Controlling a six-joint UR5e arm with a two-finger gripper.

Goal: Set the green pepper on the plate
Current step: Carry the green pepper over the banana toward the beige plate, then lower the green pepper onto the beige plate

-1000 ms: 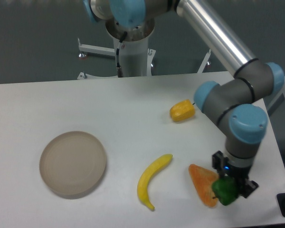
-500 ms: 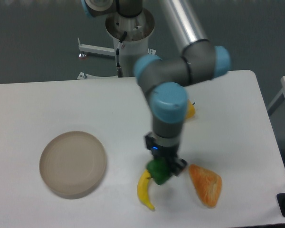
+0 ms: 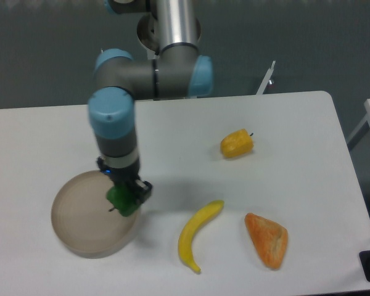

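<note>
Green pepper (image 3: 121,200) gripped in my gripper (image 3: 124,196) over the plate's (image 3: 80,231) right rim; fingertips hidden, no writing legible

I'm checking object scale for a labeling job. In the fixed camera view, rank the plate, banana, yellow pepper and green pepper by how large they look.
1. The plate, clearly widest.
2. The banana, long but thin.
3. The yellow pepper.
4. The green pepper, though the gripper hides part of it and it looks close to the yellow one, so this last pair is uncertain.
</note>
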